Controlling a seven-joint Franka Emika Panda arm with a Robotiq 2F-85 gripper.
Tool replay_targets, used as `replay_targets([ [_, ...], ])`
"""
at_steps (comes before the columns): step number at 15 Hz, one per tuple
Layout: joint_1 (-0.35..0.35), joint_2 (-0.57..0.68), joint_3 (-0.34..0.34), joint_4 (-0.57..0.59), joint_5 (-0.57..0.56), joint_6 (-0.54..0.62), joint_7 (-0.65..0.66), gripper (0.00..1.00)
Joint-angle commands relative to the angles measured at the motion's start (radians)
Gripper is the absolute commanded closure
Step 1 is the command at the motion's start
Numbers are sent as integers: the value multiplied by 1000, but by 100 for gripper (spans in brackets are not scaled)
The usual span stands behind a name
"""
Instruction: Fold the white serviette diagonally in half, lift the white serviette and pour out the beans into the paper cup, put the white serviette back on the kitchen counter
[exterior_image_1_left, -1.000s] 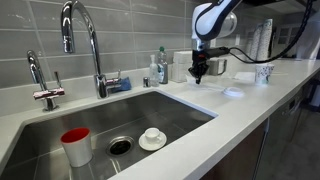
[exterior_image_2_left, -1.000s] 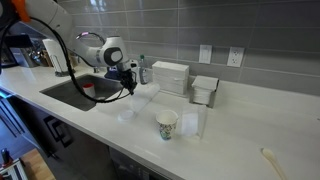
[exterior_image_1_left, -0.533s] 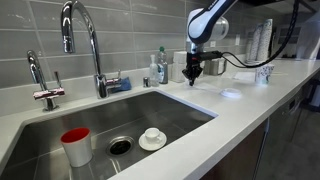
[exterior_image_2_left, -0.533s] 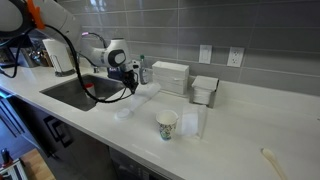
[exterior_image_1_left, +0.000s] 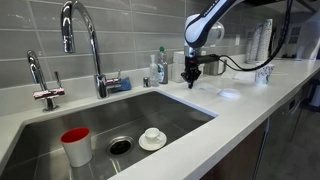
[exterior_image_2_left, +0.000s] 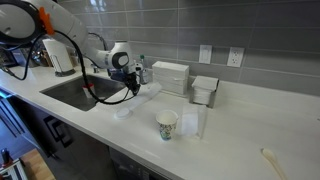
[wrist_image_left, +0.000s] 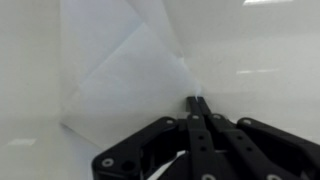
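The white serviette (wrist_image_left: 128, 82) lies thin and flat on the glossy white kitchen counter (exterior_image_2_left: 230, 125), with one flap turned over it. It also shows in an exterior view (exterior_image_2_left: 149, 93), by the sink's corner. My gripper (wrist_image_left: 198, 101) is shut, with a white wisp of the serviette's edge pinched at its fingertips. It hangs low over the counter in both exterior views (exterior_image_1_left: 191, 79) (exterior_image_2_left: 133, 86). The paper cup (exterior_image_2_left: 167, 124) with a bluish pattern stands upright near the front edge, well away from the gripper; it also shows far back (exterior_image_1_left: 264, 73). No beans are visible.
The steel sink (exterior_image_1_left: 170, 108) holds a red-topped cup (exterior_image_1_left: 75, 146) and a white saucer with a small cup (exterior_image_1_left: 152, 138). A tall tap (exterior_image_1_left: 84, 40) stands behind it. White boxy blocks (exterior_image_2_left: 170, 77) sit at the wall. A small pale round thing (exterior_image_1_left: 232, 93) lies on the counter.
My gripper has moved sideways along the counter towards the sink, staying shut and drawing the serviette's edge with it. The cup has not moved.
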Motion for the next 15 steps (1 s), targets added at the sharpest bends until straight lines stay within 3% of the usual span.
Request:
replay_targets([
  [1,3,18,-22,11,-1,-49,-16,100],
  [7,-41,-38,-55,-66,2,-111,-54,100],
  [15,-160,-121,-103,-249,-12,47,-241,100],
])
